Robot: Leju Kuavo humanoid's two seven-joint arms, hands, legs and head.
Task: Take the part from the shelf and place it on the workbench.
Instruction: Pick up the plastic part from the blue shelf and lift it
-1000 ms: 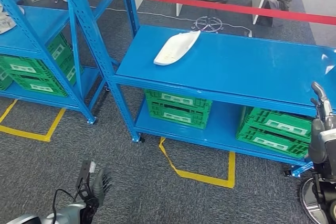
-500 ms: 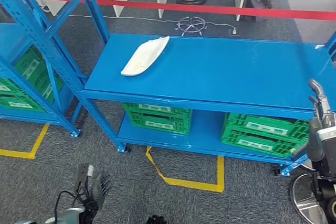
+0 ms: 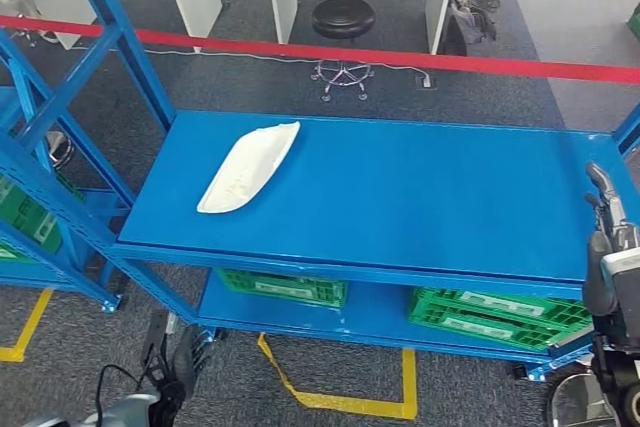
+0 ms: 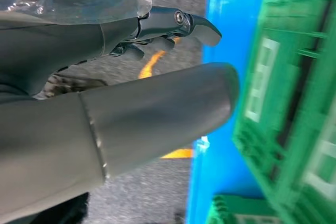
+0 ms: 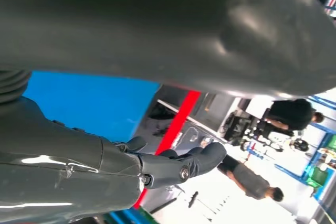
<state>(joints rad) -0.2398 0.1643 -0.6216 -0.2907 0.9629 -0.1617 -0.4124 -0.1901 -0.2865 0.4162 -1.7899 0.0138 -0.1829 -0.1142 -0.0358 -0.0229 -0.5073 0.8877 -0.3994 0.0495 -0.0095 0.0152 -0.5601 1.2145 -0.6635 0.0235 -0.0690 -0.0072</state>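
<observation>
lying white part [image 3: 247, 167] on shelf [image 3: 423, 197]

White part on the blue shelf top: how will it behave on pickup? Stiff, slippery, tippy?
The white part looks like a thin moulded shell, so probably stiff and light for its size. Its smooth, curved surface may be slippery to grip. It lies long and low on the blue shelf top, so it seems unlikely to roll, but a push near one end might spin it.
</observation>
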